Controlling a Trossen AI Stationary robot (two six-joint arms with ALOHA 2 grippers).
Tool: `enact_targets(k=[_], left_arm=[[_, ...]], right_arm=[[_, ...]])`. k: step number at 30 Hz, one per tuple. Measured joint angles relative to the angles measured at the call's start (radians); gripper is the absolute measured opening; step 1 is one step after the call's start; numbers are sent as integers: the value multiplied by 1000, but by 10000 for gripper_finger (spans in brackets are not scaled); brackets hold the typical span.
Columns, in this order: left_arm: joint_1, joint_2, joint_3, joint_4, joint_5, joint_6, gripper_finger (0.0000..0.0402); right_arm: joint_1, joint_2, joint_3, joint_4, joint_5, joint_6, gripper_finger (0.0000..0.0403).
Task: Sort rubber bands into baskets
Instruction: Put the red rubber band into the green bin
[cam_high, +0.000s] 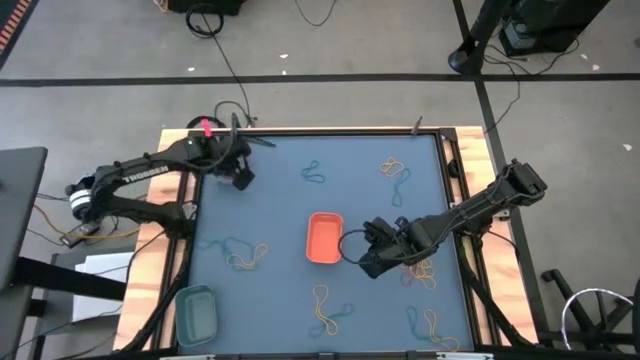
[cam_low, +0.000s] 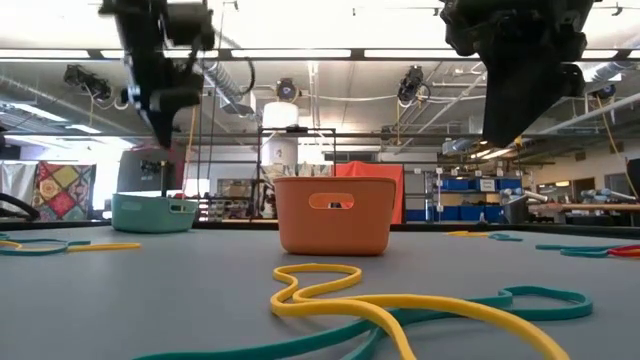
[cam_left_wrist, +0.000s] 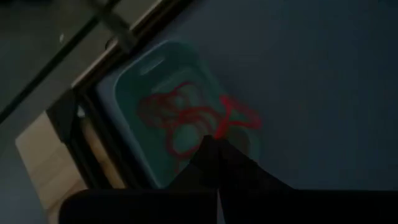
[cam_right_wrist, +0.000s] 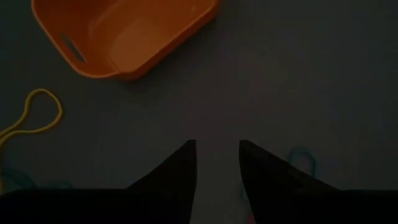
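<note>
Right end effector (cam_right_wrist: 216, 163) hangs over bare desk (cam_high: 280, 200) just beside the orange basket (cam_high: 324, 238), fingers apart, nothing between them. Left end effector (cam_left_wrist: 214, 144) pinched closed, above a teal basket (cam_left_wrist: 127, 74) holding red rubber bands (cam_left_wrist: 186, 115). Yellow and teal rubber bands (cam_high: 245, 255) lie scattered across the desk. Another teal basket (cam_high: 197, 312) sits at the desk's near left corner.

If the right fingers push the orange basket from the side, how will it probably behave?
The orange basket looks like thin, empty plastic, so it is probably light and would slide on the smooth mat rather than resist. Its walls are upright and fairly tall for its base, so a high push might tip it; a low push seems safer. It looks stiff, not floppy.
</note>
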Motion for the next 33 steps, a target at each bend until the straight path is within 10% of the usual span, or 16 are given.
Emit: enact_targets(k=[14,33], left_arm=[[339,49,-139,162,95,20,5],[368,84,-64,296,227,-8,141]], right_arm=[[0,0,0,-24,-20,84,133],[117,0,-60,-122,-132,102,133]])
